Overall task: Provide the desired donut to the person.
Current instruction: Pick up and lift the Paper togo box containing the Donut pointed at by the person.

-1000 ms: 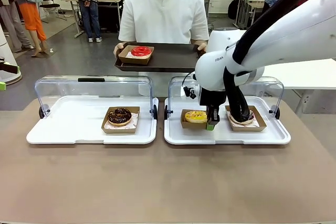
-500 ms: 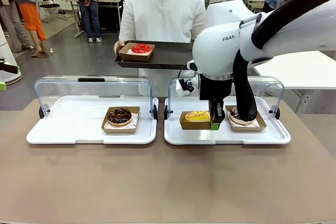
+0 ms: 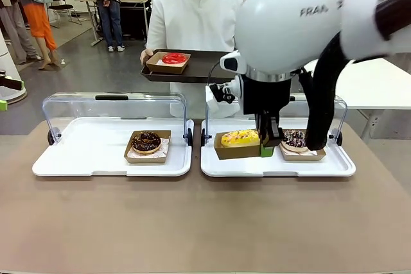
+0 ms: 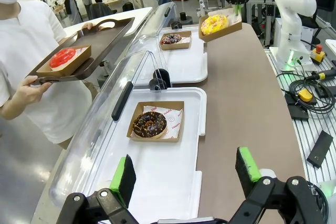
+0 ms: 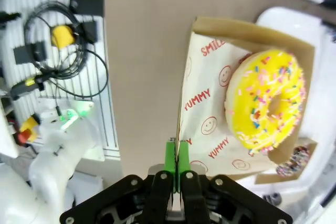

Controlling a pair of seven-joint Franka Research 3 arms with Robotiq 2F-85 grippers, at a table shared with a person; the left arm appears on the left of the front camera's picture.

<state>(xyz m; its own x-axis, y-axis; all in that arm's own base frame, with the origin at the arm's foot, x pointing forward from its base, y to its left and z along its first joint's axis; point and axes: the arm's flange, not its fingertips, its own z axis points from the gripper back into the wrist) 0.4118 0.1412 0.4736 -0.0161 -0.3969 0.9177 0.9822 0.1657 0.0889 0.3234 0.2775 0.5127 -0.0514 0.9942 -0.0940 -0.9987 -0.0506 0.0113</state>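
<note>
The yellow sprinkled donut (image 3: pixel 240 137) lies in a brown cardboard box (image 3: pixel 226 151) held well above the table, nearer me than the right white tray (image 3: pixel 276 166). My right gripper (image 3: pixel 266 147) is shut on the box's right edge. In the right wrist view its fingers (image 5: pixel 170 156) pinch the box's printed paper liner and wall beside the yellow donut (image 5: pixel 265 100). The person (image 3: pixel 199 20) stands at the far side holding a dark tray (image 3: pixel 199 72) with a red donut (image 3: pixel 172 59) in a box. My left gripper (image 4: pixel 186 169) hangs open off to the left of the left white tray (image 4: pixel 173 182), well away from the chocolate donut (image 4: pixel 149 123).
The chocolate donut (image 3: pixel 146 140) sits in its box on the left tray (image 3: pixel 77 158). A chocolate sprinkled donut (image 3: pixel 295 139) stays on the right tray. Both trays have clear lids (image 3: pixel 115 104) raised at the back. Bare brown table (image 3: pixel 205 222) lies in front.
My right gripper has lifted the yellow donut's box off the right tray, and the arm has risen. The person's tray has barely moved.
</note>
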